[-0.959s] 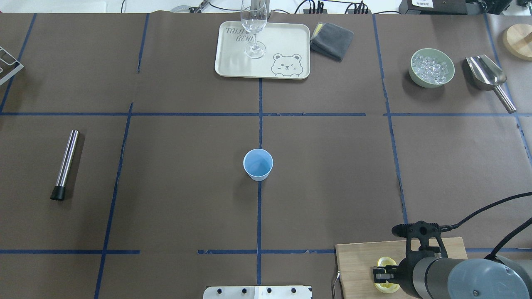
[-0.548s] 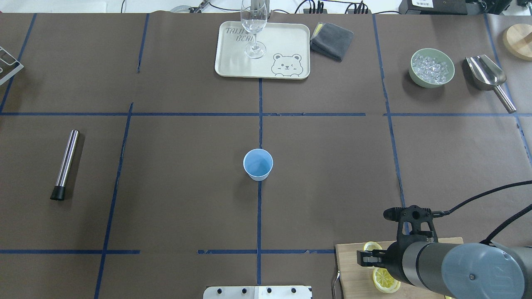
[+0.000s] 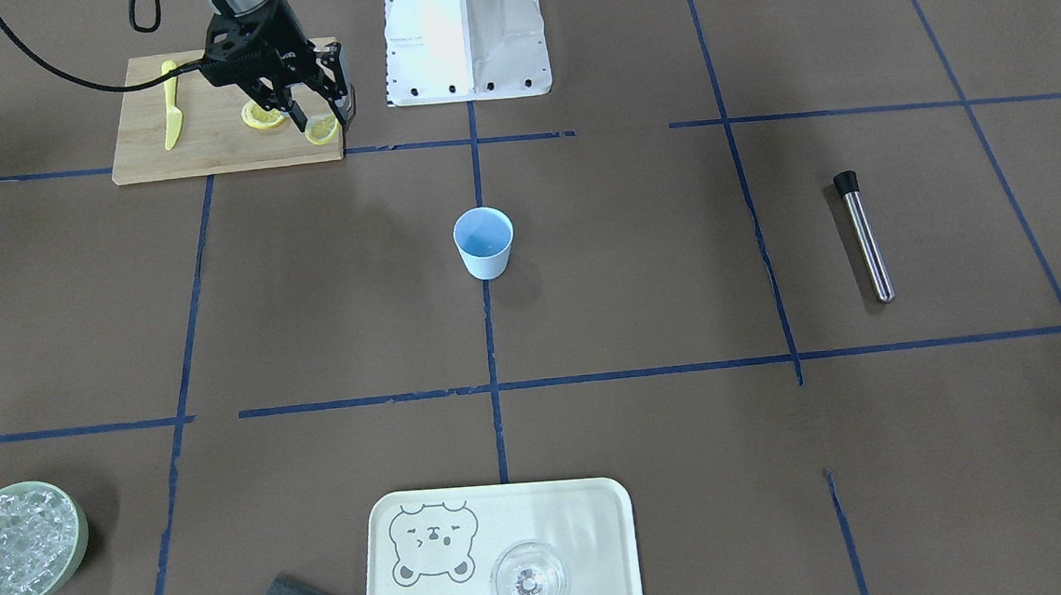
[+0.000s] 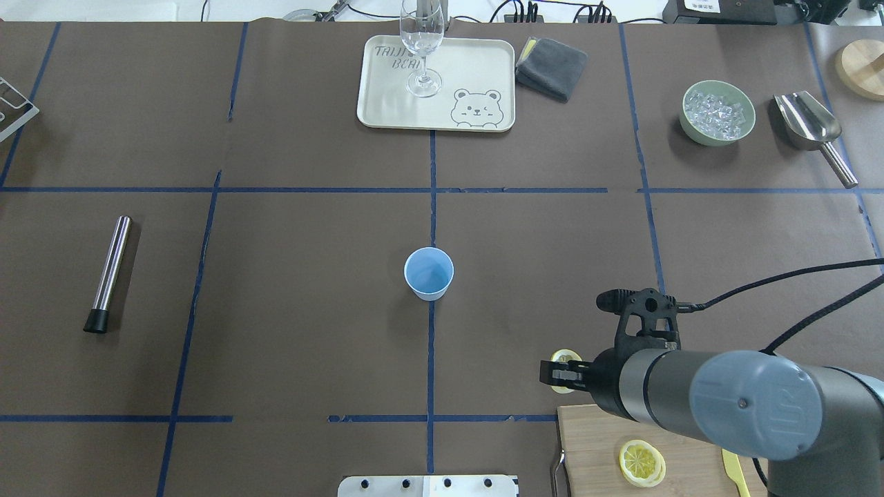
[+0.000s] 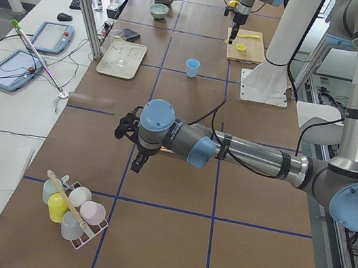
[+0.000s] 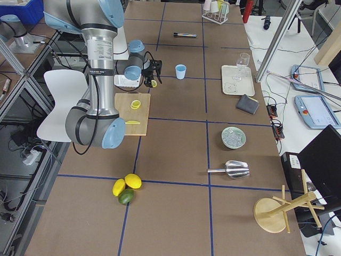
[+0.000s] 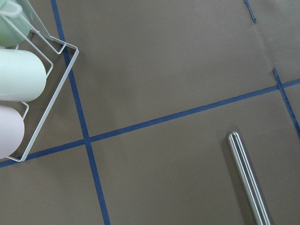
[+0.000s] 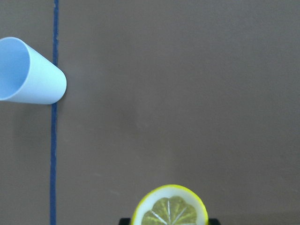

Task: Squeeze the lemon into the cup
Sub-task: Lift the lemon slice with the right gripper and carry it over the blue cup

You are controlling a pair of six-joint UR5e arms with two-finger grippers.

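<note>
The light-blue cup stands upright at the table's middle; it also shows in the front view and at the left of the right wrist view. My right gripper is shut on a lemon slice, held on edge above the table just beyond the cutting board, to the right of and nearer than the cup. The slice shows in the right wrist view and the front view. A second lemon slice lies on the board. My left gripper shows only in the exterior left view; I cannot tell its state.
A wooden cutting board with a yellow knife is at the near right. A tray with a clear glass, a grey cloth, an ice bowl and a scoop stand at the back. A steel tube lies left.
My right gripper has lifted one lemon slice off the cutting board and carried it forward and left, toward the cup. The other slice stays on the board.
</note>
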